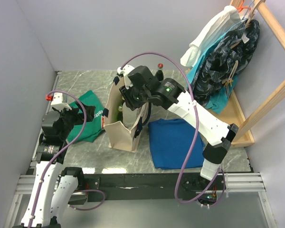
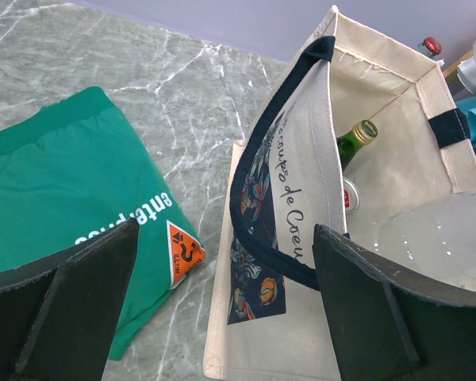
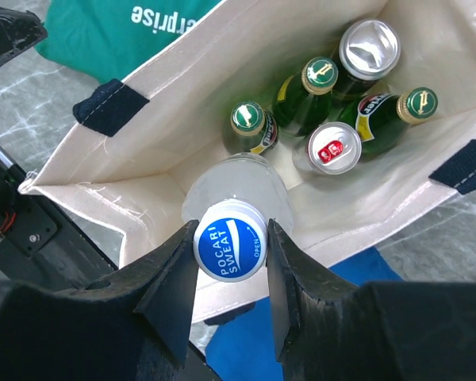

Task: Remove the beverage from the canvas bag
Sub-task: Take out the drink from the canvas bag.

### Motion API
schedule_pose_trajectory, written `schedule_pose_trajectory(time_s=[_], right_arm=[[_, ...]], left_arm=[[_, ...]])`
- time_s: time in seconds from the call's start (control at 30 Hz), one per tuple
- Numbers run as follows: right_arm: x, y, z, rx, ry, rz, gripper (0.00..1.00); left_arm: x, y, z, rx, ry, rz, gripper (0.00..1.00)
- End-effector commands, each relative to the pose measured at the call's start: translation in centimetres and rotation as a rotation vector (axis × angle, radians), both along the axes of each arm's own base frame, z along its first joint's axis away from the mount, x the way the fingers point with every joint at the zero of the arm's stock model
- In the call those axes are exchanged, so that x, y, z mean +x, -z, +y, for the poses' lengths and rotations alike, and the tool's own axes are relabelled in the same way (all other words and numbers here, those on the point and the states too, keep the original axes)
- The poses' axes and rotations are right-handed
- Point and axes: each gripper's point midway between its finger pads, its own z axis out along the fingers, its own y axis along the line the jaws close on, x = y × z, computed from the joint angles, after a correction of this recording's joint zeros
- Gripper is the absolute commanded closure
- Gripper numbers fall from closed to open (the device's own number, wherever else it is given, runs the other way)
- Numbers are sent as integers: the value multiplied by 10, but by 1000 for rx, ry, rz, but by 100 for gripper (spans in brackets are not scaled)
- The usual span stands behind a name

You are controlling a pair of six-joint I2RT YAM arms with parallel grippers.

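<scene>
The cream canvas bag [image 1: 119,132] with navy handles stands upright in the middle of the table, its mouth open. My right gripper [image 3: 232,238] is over the mouth, shut on the blue-and-white cap of a clear beverage bottle [image 3: 238,190]. The bottle's body sits inside the bag's opening, near one wall [image 3: 182,119]. Deeper inside stand green glass bottles [image 3: 254,123] and two cans [image 3: 333,148]. My left gripper [image 2: 226,278] is open just outside the bag's printed side [image 2: 301,333], beside the navy handle [image 2: 246,206] and holding nothing.
A green cloth with white lettering [image 1: 88,118] lies left of the bag. A folded blue cloth [image 1: 173,142] lies on its right. Clothes hang on a wooden rack [image 1: 228,52] at the back right. Grey walls close in the left and back.
</scene>
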Motion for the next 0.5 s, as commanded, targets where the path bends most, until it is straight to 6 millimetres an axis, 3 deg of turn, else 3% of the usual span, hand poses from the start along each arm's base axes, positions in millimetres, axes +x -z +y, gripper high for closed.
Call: schedule_pose_trajectory(time_s=[0.0,0.47], right_arm=[[1,-89,-7,221,24,-177,100],[-5,-119,-21,270,32,-237,100]], left_arm=[[-1,-15,-1,13,10,-50,4],[-1,-14,-1,13,10,-48,4]])
